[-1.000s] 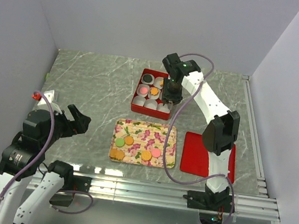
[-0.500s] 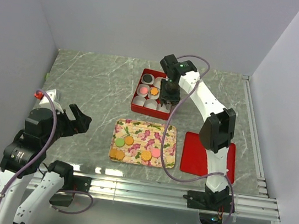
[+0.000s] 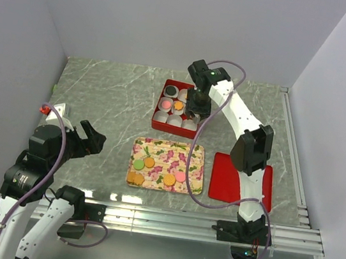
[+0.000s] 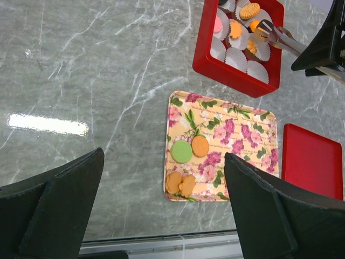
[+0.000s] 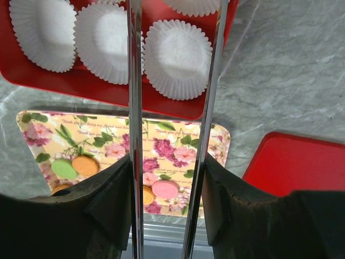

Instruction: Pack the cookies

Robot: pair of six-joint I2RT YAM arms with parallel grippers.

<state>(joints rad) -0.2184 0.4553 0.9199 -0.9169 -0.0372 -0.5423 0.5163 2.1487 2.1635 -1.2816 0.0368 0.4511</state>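
Note:
Cookies lie on the floral tray (image 3: 198, 155): a green one (image 3: 138, 164), orange ones (image 3: 149, 162), golden-brown ones (image 3: 134, 178) and a pink one (image 3: 180, 176). The red box (image 3: 156, 119) of white paper cups holds a black (image 3: 170, 91), a pink (image 3: 165, 104) and several orange cookies (image 3: 178, 106). My right gripper (image 3: 195, 110) hangs over the box's right side, shut on metal tongs (image 5: 135, 81). The tongs' arms stand apart, their tips (image 4: 261, 25) beside an orange cookie (image 4: 252, 25) over a cup. My left gripper (image 3: 91, 138) hovers open and empty at the near left.
A red lid (image 3: 240, 177) lies flat to the right of the floral tray. Several empty paper cups (image 5: 178, 59) fill the box's near row. Grey walls close in the left, back and right. A metal rail (image 3: 211, 222) runs along the table's near edge.
The tongs' arms have spread wider in my right gripper, which has shifted slightly left over the box. My left arm has barely moved.

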